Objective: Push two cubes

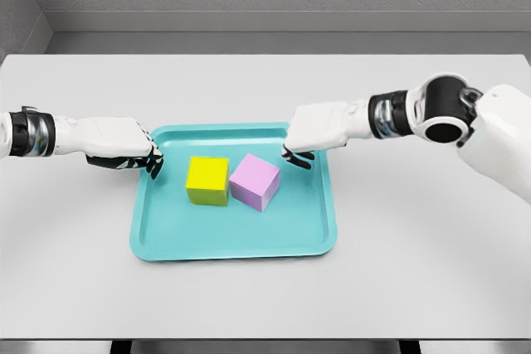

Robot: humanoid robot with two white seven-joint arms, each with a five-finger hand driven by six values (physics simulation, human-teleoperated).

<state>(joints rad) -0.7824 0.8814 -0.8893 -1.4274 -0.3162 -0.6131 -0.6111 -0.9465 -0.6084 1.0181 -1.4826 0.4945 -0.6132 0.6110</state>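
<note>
Pale grey bench (265,288) under a grey back wall, rendered flat and clean. Near the middle of the bench, a teal tray (158,242) with a raised rim. Inside the tray, toward its far half: a yellow cube (207,180) on the left and a pink cube (255,181) on the right, just beside each other, the pink one turned slightly askew; touching or a sliver apart, impossible to tell.

Left hand (116,145) reaching in over the tray's far-left corner, palm down, dark fingers (153,163) curled under and holding nothing, close to the yellow cube's left side but apart from it. Right hand (319,132) coming in over the tray's far-right edge, dark fingers (297,157) likewise curled downward, empty, tips near the pink cube's upper right corner, contact not discernible. Both white forearms stretched out low above the bench on either side of the tray.
</note>
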